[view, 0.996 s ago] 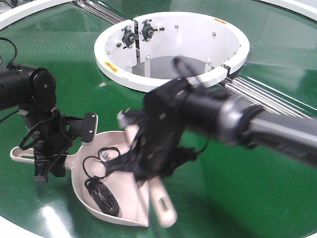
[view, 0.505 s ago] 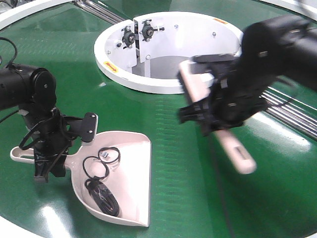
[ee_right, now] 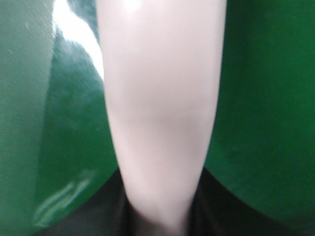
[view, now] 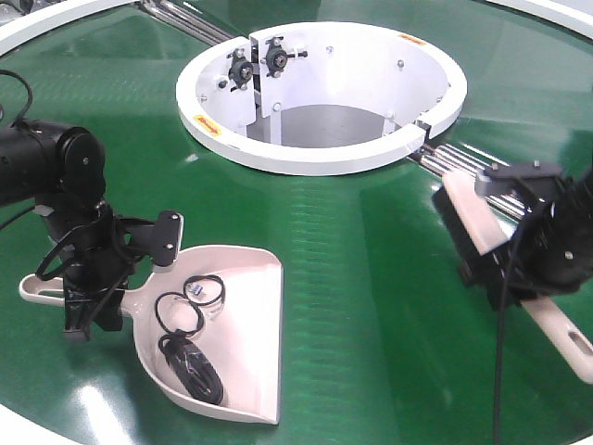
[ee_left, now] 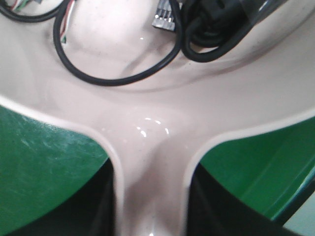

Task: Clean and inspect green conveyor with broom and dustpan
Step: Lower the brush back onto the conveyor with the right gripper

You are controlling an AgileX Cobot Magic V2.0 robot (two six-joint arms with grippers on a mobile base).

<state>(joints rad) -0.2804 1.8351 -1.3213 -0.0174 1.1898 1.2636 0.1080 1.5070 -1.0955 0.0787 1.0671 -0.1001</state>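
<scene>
The pale pink dustpan [view: 236, 324] lies on the green conveyor [view: 371, 306] at the front left, with black cables [view: 190, 362] in its scoop. My left gripper [view: 93, 301] is shut on the dustpan's handle, seen close in the left wrist view [ee_left: 152, 196]. My right gripper [view: 519, 269] is shut on the broom [view: 482, 227] at the right, above the belt; its handle end [view: 570, 343] points to the front right. The right wrist view shows the broom [ee_right: 160, 108] between the dark jaws.
The big white ring-shaped opening [view: 320, 153] is at the back centre. Metal rollers [view: 463, 167] run from it to the right behind the right gripper. A white rim [view: 37, 28] curves at the far left.
My right arm has swung the broom from over the dustpan far to the right, near the rollers. The left arm and dustpan have not moved.
</scene>
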